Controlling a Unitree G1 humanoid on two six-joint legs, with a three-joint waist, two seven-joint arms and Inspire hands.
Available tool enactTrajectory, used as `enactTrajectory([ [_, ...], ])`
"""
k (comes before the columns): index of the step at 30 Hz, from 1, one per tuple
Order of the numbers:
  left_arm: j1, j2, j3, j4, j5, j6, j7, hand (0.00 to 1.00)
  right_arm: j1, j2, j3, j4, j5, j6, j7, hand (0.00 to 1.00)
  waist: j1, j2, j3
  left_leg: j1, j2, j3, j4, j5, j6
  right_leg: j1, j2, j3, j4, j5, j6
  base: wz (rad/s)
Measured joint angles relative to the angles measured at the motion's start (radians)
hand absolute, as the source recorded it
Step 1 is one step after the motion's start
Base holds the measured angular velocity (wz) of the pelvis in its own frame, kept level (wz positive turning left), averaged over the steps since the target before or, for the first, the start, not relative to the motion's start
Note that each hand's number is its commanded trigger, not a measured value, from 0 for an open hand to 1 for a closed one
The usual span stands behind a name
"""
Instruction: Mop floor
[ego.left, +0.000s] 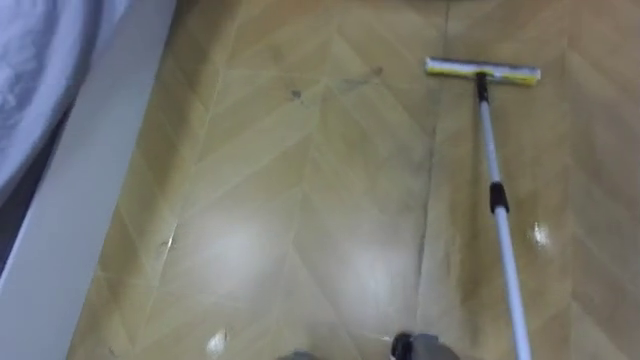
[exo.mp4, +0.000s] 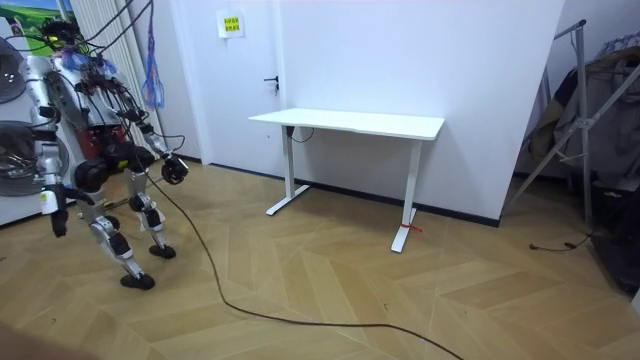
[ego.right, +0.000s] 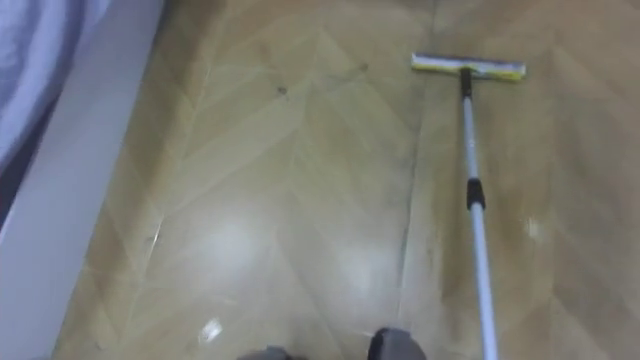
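Floor: the tan wooden herringbone floor (ego.left: 300, 200) is the surface to be mopped. It has a dull sheen with two broad bright patches of reflected light, so I cannot tell which part is wet.
Robot: it stands bent forward at the room view's left, well apart from the white rectangular desk (exo.mp4: 350, 122) by the wall. The lean probably serves to push the mop far out in front of it.
Bed: pale blue-grey bedding (ego.left: 40, 60) hangs over a long white board-like bed side (ego.left: 90, 180) on the robot's left. The board runs slantwise down the eye views and marks the edge of the floor that can be mopped.
Mop: the flat mop (ego.left: 497, 200) lies well apart from the bed, on the robot's right and ahead of it.
Pole: the slim white metal pole (ego.left: 487, 140) slants from the lower edge of the eye views up to the head. It is probably held low and long so that the head sits flat.
Head: the narrow yellow-and-white flat head (ego.left: 483, 70) lies on the boards, crosswise to the pole, so a push or pull sweeps its full width.
Collar: a short black collar (ego.left: 498, 197) sits partway along the pole, likely the lock for its length.
Marks: small dark marks (ego.left: 296, 94) lie on the boards to the left of the head, between it and the bed. A pale fleck (ego.left: 541, 235) lies just right of the pole. Judging by these, that strip is not yet done.
Hands: the pole leaves the eye views towards the robot, and I cannot tell how either hand is set on it.
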Motion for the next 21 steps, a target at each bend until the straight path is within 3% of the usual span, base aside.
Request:
enactTrajectory([
  [1,0.001,0.001,0.0,0.001,-0.009,0.003,0.0,0.0,-0.019,-0.008,-0.001,0.003,0.002,-0.001,0.003,1.0,0.007,-0.003,-0.0004,-0.019,0.007,0.001,0.047,0.009,-0.014,0.001,0.002,-0.005,0.015,-0.014,-0.006,0.12],
  [2,0.008,0.006,-0.003,0.001,-0.023,0.002,0.0,0.0,-0.059,-0.028,-0.001,0.003,0.007,-0.008,0.012,1.0,0.022,-0.014,0.0051,-0.062,0.023,0.002,0.147,0.039,-0.044,0.006,0.008,-0.011,0.046,-0.042,-0.014,0.09],
  [4,0.023,0.018,-0.018,0.0,-0.032,0.001,0.0,0.0,-0.127,-0.054,0.003,0.001,0.026,-0.018,0.028,1.0,0.042,-0.031,0.0112,-0.118,0.043,0.009,0.272,0.094,-0.046,0.014,0.016,-0.014,0.085,-0.08,-0.025,0.1],
  [5,0.039,0.026,-0.02,-0.002,-0.031,0.0,0.0,0.0,-0.161,-0.069,0.01,-0.003,0.045,-0.035,0.039,1.0,0.046,-0.048,0.0077,-0.159,0.048,0.024,0.308,0.098,-0.043,0.014,0.015,-0.014,0.111,-0.106,-0.03,0.08],
  [7,0.062,0.031,-0.016,-0.003,-0.022,0.001,-0.004,0.0,-0.193,-0.081,0.019,-0.023,0.063,-0.055,0.054,1.0,0.067,-0.066,0.0086,-0.219,0.049,0.056,0.278,0.088,-0.033,0.025,0.016,-0.014,0.131,-0.131,-0.035,-0.05],
  [9,0.09,0.031,0.003,-0.01,-0.002,0.001,-0.029,0.0,-0.201,-0.082,0.018,-0.056,0.077,-0.062,0.077,1.0,0.084,-0.078,0.0121,-0.244,0.032,0.099,0.087,0.094,-0.026,0.079,0.015,-0.014,0.114,-0.156,-0.021,-0.02],
  [10,0.096,0.031,0.003,-0.012,0.001,0.0,-0.031,0.0,-0.196,-0.079,0.018,-0.055,0.08,-0.057,0.081,1.0,0.084,-0.073,0.0085,-0.241,0.021,0.099,0.023,0.104,-0.025,0.096,0.014,-0.014,0.107,-0.163,-0.014,0.05],
  [11,0.098,0.033,0.003,-0.014,0.002,-0.001,-0.037,0.0,-0.174,-0.066,0.021,-0.054,0.085,-0.044,0.083,1.0,0.086,-0.078,0.0069,-0.238,0.006,0.101,-0.033,0.167,0.024,0.128,0.009,-0.01,0.094,-0.175,0.0,0.0],
  [12,0.102,0.033,0.003,-0.01,0.0,0.0,-0.046,0.0,-0.141,-0.059,0.025,-0.057,0.1,-0.055,0.085,1.0,0.078,-0.084,0.0023,-0.215,-0.009,0.107,-0.041,0.17,0.054,0.153,0.002,0.001,0.084,-0.188,0.022,0.0],
  [13,0.093,0.032,0.003,-0.009,0.0,-0.001,-0.049,0.0,-0.126,-0.06,0.026,-0.056,0.106,-0.058,0.089,1.0,0.077,-0.085,0.0017,-0.204,-0.012,0.117,-0.043,0.163,0.067,0.163,-0.004,0.009,0.08,-0.19,0.028,0.05],
  [15,0.055,0.031,0.003,-0.008,-0.003,-0.023,-0.046,0.0,-0.079,-0.061,0.037,-0.053,0.115,-0.067,0.095,1.0,0.079,-0.085,0.0014,-0.161,-0.023,0.143,-0.046,0.128,0.091,0.179,-0.006,0.062,0.086,-0.174,0.061,-0.14],
  [17,0.022,0.03,0.003,-0.01,0.003,-0.031,-0.043,0.0,-0.064,-0.056,0.048,-0.048,0.116,-0.076,0.095,1.0,0.073,-0.08,0.0014,-0.121,-0.025,0.158,-0.069,0.112,0.099,0.196,-0.008,0.062,0.085,-0.143,0.094,-0.28],
  [19,0.001,0.03,0.009,-0.01,0.009,-0.05,-0.029,0.0,-0.046,-0.044,0.048,-0.049,0.121,-0.082,0.092,1.0,0.057,-0.07,-0.0013,-0.075,-0.03,0.156,-0.109,0.108,0.103,0.214,-0.011,0.059,0.089,-0.087,0.101,-0.14],
  [20,-0.004,0.03,0.013,-0.01,0.009,-0.057,-0.02,0.0,-0.034,-0.035,0.048,-0.05,0.125,-0.082,0.087,1.0,0.051,-0.057,-0.0033,-0.041,-0.026,0.147,-0.135,0.107,0.104,0.214,-0.005,0.062,0.109,-0.038,0.1,-0.21],
  [21,-0.005,0.031,0.012,-0.012,0.008,-0.058,-0.011,0.0,-0.017,-0.022,0.049,-0.06,0.129,-0.084,0.08,1.0,0.047,-0.05,-0.0021,-0.006,-0.019,0.145,-0.172,0.109,0.101,0.208,0.002,0.079,0.092,-0.026,0.102,-0.25],
])
